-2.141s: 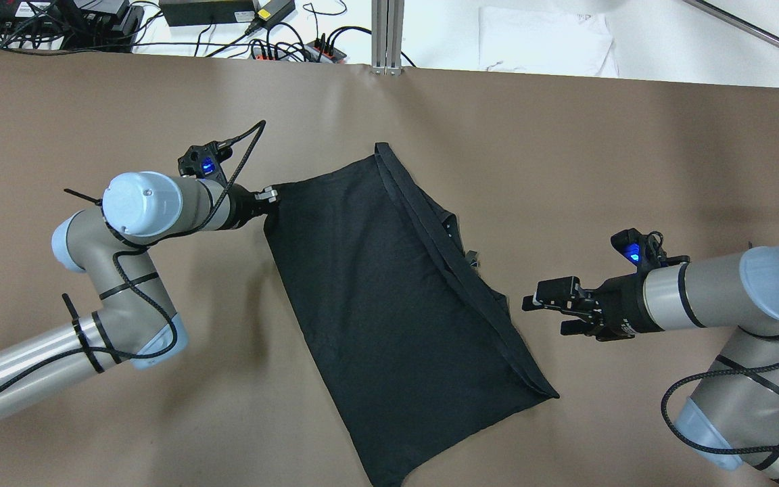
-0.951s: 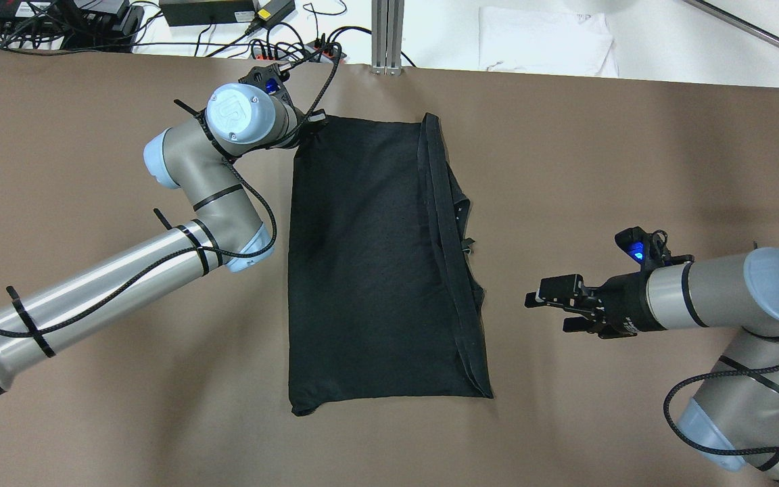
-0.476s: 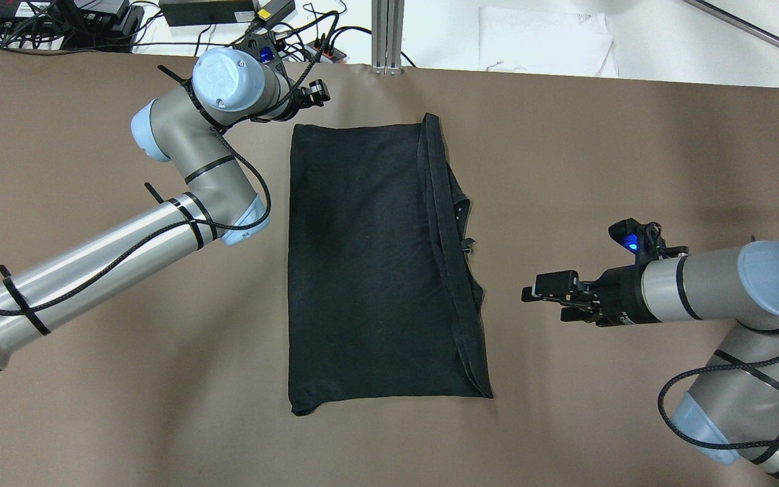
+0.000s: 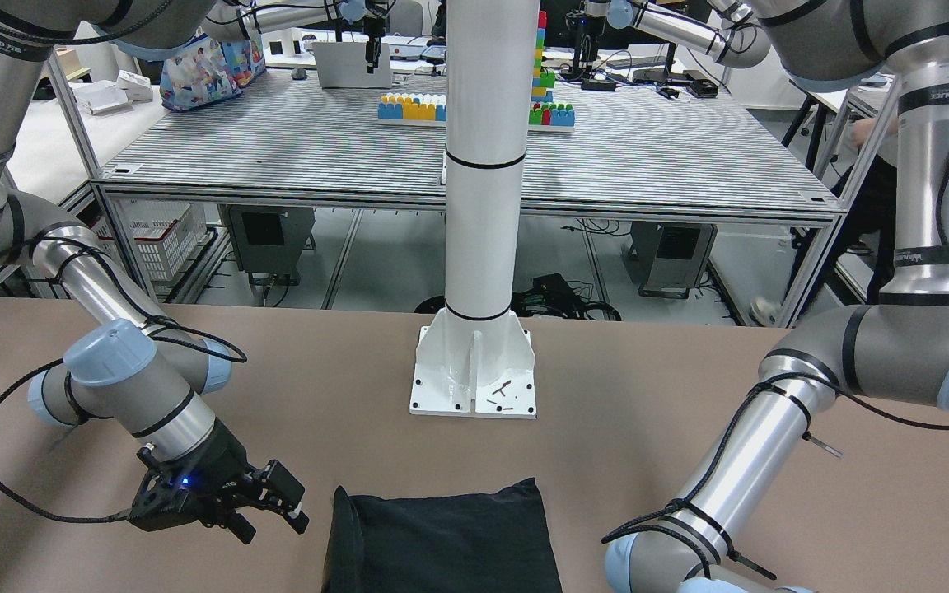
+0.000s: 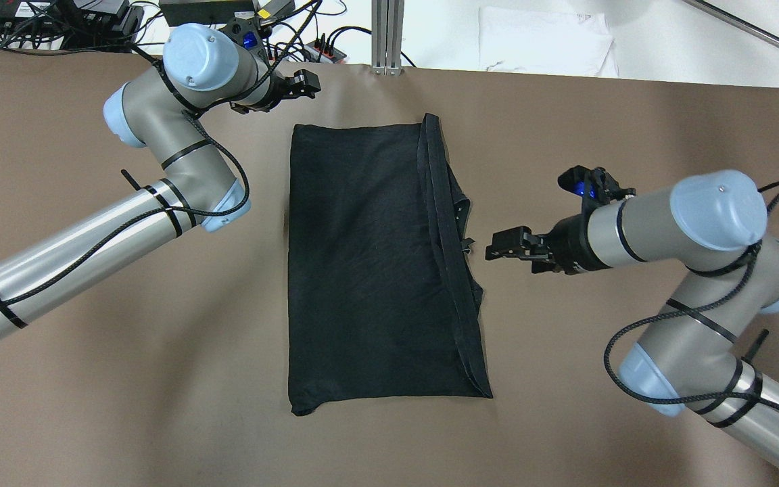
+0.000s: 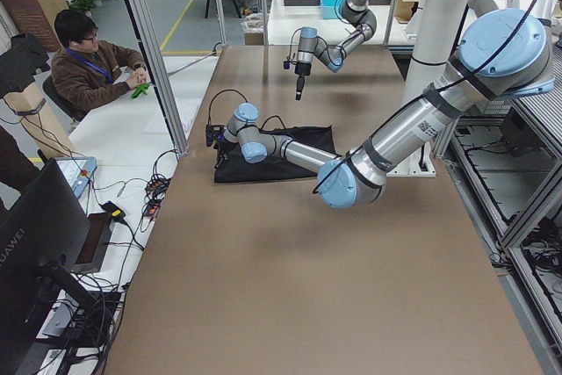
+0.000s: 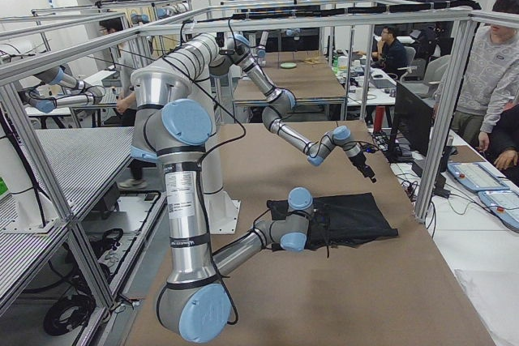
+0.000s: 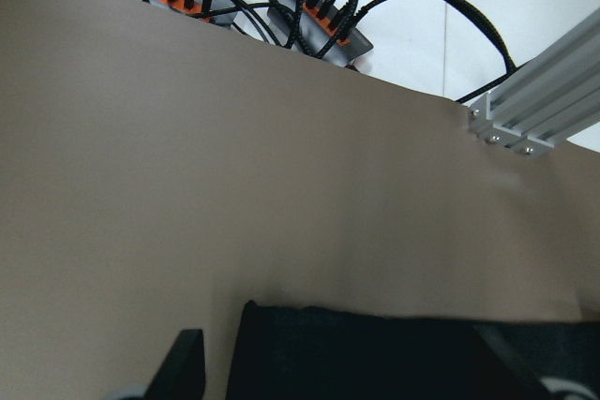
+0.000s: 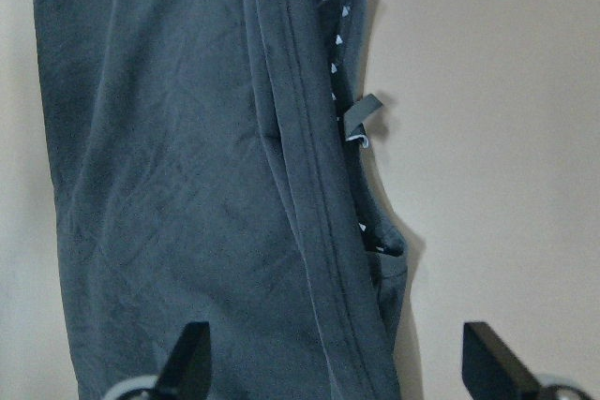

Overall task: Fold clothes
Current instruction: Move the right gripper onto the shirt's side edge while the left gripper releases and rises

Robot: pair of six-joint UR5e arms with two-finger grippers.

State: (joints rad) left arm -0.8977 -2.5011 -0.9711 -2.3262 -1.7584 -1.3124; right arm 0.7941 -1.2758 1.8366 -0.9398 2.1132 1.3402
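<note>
Right now the black garment [image 5: 376, 264] lies flat near the middle of the brown worktop [image 5: 92, 372]. It is a long rectangle whose long axis runs from the far edge straight back toward the robot, with its short ends far and near. Its doubled-over, slightly bunched edge is the long side on the robot's right, and a small tag [image 5: 468, 242] pokes out from it about halfway along. The right pincer [image 5: 496, 247] sits just beside that spot, apart from the cloth, well above the worktop, pointing mostly down and tilted toward the edge. Its wrist camera shows the two fingers [image 9: 192, 362] spread wide with nothing between them, so it is released and empty. The left pincer [image 5: 310, 82] hangs off the far left corner of the garment, near it but not touching, also spread and holding nothing. To my eye the coming move turns on this: the cloth lies just to the left of the right pincer and broadside to it. That makes the right arm the nearer one for tidying or taking the bunched side, and the left arm the nearer one for the far short end, should a crosswise fold come next.
</note>
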